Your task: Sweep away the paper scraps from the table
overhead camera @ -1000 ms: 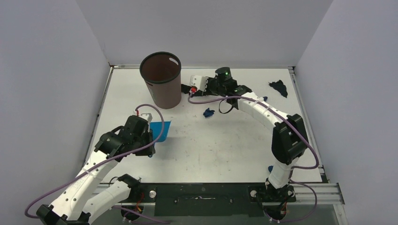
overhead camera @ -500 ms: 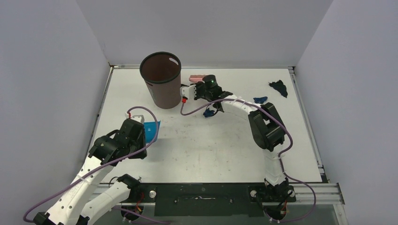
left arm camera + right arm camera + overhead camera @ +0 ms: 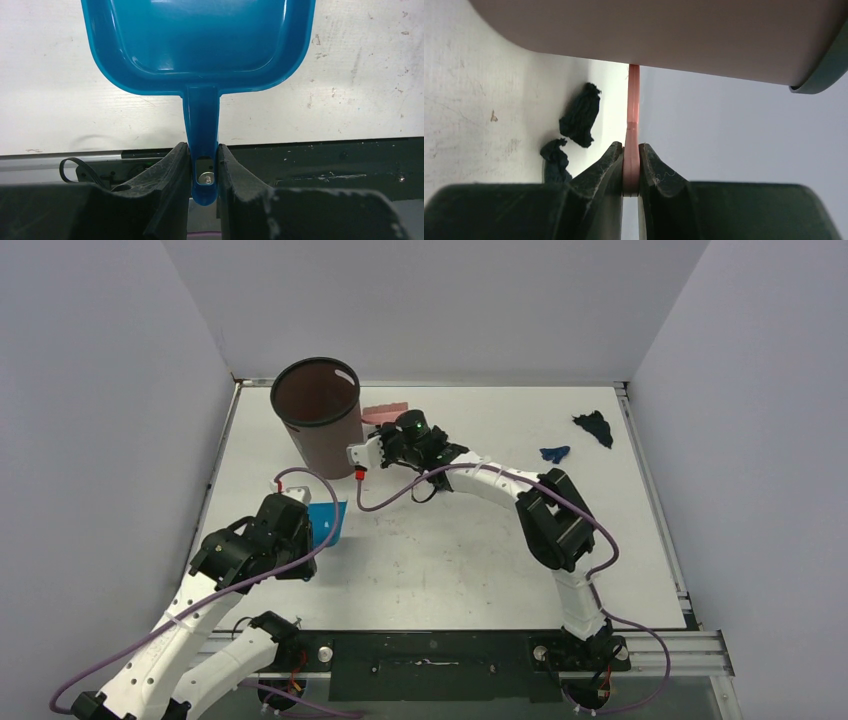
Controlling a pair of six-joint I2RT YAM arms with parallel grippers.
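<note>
The bright blue plastic dustpan (image 3: 200, 45) looked glossy and smooth, with soft highlights. The large white flat tabletop (image 3: 360, 75) was matt, scuffed and speckled. The small dark blue crumpled paper scraps (image 3: 581, 115) looked rough and creased. The slim pink plastic brush handle (image 3: 631, 125) appeared smooth, and the round brown bin (image 3: 320, 435) dull.

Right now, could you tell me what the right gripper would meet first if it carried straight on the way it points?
Most likely the brown bin: its wall fills the wrist view just beyond the pink brush that the right gripper holds, though depth is unclear.
</note>
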